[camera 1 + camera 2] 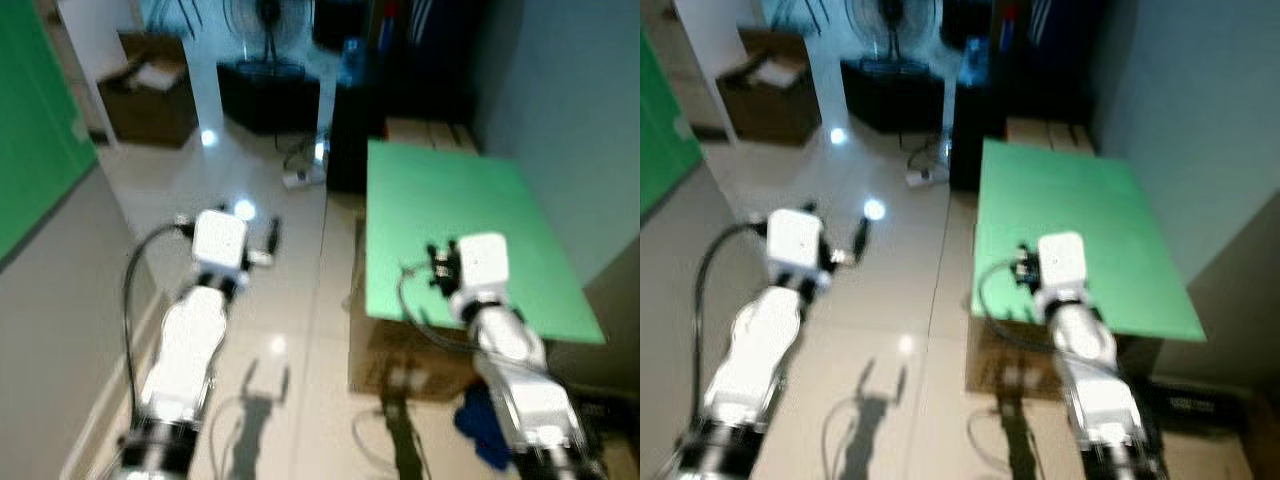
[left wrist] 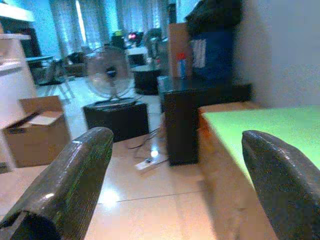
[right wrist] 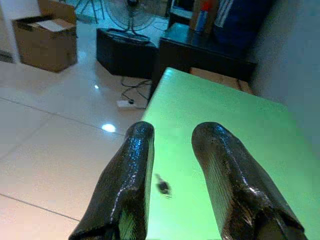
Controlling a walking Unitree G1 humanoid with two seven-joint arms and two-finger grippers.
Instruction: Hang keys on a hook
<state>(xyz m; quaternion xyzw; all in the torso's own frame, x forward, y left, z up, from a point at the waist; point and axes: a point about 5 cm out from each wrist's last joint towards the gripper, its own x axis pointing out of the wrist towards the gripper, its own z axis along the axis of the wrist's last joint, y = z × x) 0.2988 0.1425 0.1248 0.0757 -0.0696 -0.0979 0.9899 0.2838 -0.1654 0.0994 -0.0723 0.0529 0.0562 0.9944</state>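
Note:
My right gripper [image 3: 172, 165] hovers over the near left part of a green tabletop [image 1: 450, 200]. Its fingers [image 3: 127, 185] stand a little apart with nothing between them. A small dark thing [image 3: 162, 187] lies on the green surface below the gap, too small to identify. My left gripper [image 2: 175, 185] is held out over the tiled floor left of the table, its fingers [image 2: 75, 180] wide apart and empty. In the left eye view the left gripper [image 1: 272, 235] points toward the room's far side.
A cardboard box [image 1: 400, 360] sits under the green table, a blue cloth [image 1: 485, 420] beside it. Beyond stand a dark cabinet [image 1: 350, 130], a fan [image 2: 107, 75] on a black box [image 1: 268, 95], an open carton [image 1: 150, 95] and a power strip [image 1: 300, 178]. A green panel [image 1: 30, 130] lines the left.

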